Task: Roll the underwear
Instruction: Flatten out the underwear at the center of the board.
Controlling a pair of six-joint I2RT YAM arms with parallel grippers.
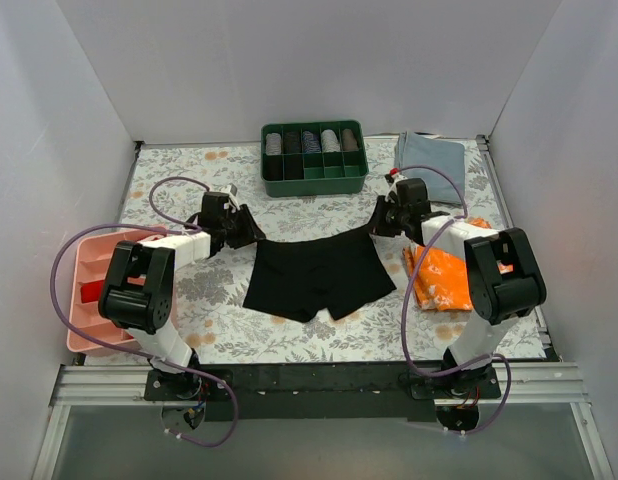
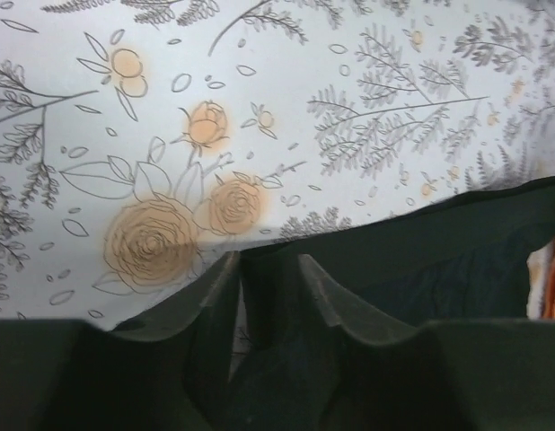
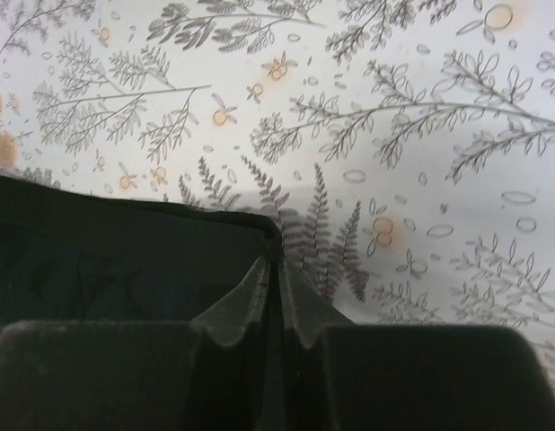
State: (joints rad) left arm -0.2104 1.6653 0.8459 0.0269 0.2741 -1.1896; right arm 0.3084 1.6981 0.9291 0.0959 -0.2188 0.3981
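Surroundings: green bin (image 1: 314,187) at the far middle of the worktop (image 1: 219,335), with 5 rolled pieces (image 1: 311,141) in its back row. It sits near the waistband but apart from it. A grey-blue folded cloth (image 1: 431,156) lies at far right beside the bin. An orange cloth (image 1: 439,280) lies just right of the underwear, partly under the right arm in the top view. A pink tray (image 1: 87,252) sits at the left edge, well apart, with something red (image 1: 89,292) inside. Purple cables (image 1: 177,184) loop off both arms.

The underwear (image 1: 314,275) is plain black and lies mid-worktop between the 2 arms. It is spread open, not rolled. The waistband is on the far side and the 2 short legs point toward the bases. The waistband runs corner to corner between the claws and dips in the middle. There is a small bit of tabletop showing between the legs.

Left claw (image 2: 267,265) is at the waistband's left corner. Its fingers stand apart with black fabric in the gap; can't tell if they bear on it.

Right claw (image 3: 273,267) is at the right corner. Its fingers are pressed nearly together, clamped on the waistband edge.
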